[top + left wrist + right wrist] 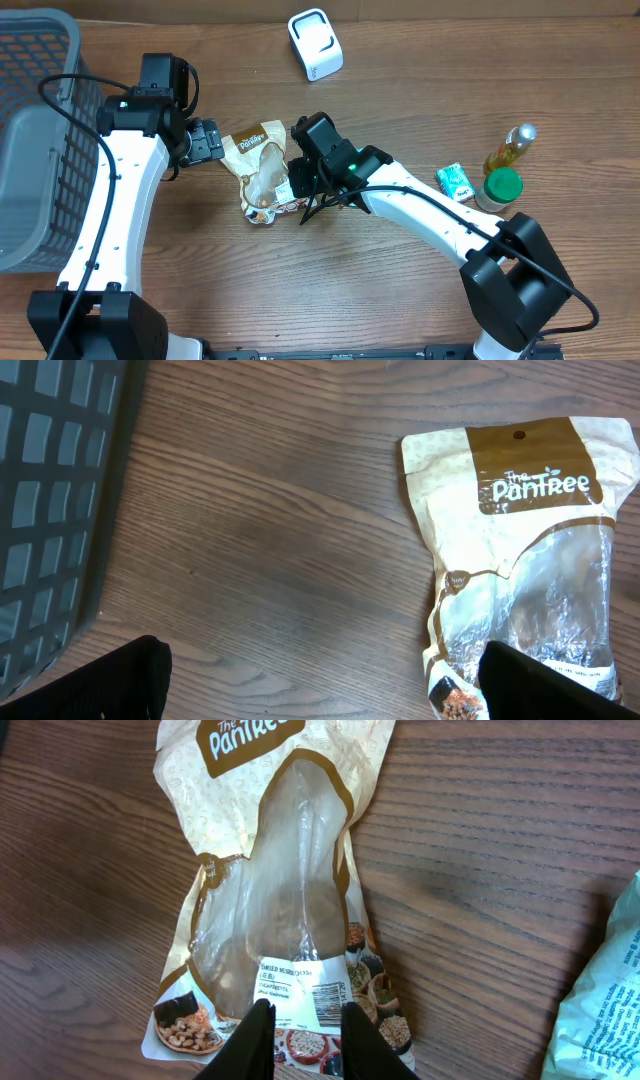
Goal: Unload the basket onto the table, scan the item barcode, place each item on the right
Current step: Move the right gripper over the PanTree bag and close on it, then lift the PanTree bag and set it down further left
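A brown-and-white "The Pantree" pouch (262, 170) with a clear window lies on the wooden table; it shows in the left wrist view (530, 560) and the right wrist view (270, 890). Its white label carries the barcode (327, 1005), facing up. My right gripper (305, 180) sits at the pouch's lower end, its jaws narrowed (305, 1020) and hovering over the label. My left gripper (205, 140) hovers by the pouch's top edge, open wide (320, 680), with bare wood between its fingers. A white scanner (315, 43) stands at the back.
A grey mesh basket (30, 120) fills the left side, its wall close to my left arm (50, 510). To the right stand a yellow bottle (510, 148), a green-lidded jar (500, 188) and a teal packet (455, 181), the packet also at the right wrist view's edge (605, 1010).
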Robot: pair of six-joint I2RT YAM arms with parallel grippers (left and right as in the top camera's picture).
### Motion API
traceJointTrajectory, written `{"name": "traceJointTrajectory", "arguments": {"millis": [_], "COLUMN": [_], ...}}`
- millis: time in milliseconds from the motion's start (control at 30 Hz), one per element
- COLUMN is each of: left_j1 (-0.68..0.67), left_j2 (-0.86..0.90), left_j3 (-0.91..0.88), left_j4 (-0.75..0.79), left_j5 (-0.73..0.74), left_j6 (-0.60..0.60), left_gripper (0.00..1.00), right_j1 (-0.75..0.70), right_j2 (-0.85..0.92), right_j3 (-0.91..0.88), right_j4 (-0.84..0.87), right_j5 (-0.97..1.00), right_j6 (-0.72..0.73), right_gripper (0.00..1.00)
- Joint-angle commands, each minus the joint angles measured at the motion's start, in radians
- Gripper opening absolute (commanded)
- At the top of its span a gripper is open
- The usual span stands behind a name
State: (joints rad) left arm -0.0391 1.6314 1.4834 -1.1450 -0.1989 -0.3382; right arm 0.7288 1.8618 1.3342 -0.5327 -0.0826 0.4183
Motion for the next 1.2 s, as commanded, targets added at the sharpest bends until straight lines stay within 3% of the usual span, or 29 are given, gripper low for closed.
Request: {"name": "traceJointTrajectory", "arguments": {"millis": [0, 200, 267, 300, 333, 933, 1000, 1167], "left_j1": [-0.003, -0.003, -0.003, -0.003, -0.003, -0.003, -0.003, -0.003], "left_j2": [0.003, 0.003, 0.003, 0.003, 0.003, 0.003, 0.003, 0.003], "left_j3": [0.009, 0.009, 0.009, 0.009, 0.009, 0.009, 0.009, 0.009], "left_j4": [0.000, 0.000, 0.000, 0.000, 0.000, 0.000, 0.000, 0.000], "left_j5": [-0.002, -0.002, -0.003, -0.002, -0.002, -0.002, -0.002, -0.002], "left_j6": [-0.010, -0.010, -0.010, -0.010, -0.010, -0.010, -0.010, -0.010], "left_gripper": [0.99, 0.99, 1.00, 0.99, 1.00, 1.00, 1.00, 1.00], "right_j1": [0.005, 0.005, 0.005, 0.005, 0.005, 0.004, 0.004, 0.004], "right_j2": [0.004, 0.005, 0.005, 0.005, 0.005, 0.014, 0.014, 0.015], "right_j3": [-0.006, -0.006, -0.006, -0.006, -0.006, -0.006, -0.006, -0.006], "right_j4": [0.008, 0.007, 0.008, 0.008, 0.008, 0.031, 0.029, 0.028], "right_j5": [-0.005, -0.005, -0.001, 0.007, 0.022, 0.064, 0.082, 0.118], "right_j6": [0.003, 0.002, 0.002, 0.002, 0.002, 0.013, 0.079, 0.136], "right_gripper": [0.28, 0.60, 0.76, 0.92, 1.00, 1.00, 0.85, 0.18]}}
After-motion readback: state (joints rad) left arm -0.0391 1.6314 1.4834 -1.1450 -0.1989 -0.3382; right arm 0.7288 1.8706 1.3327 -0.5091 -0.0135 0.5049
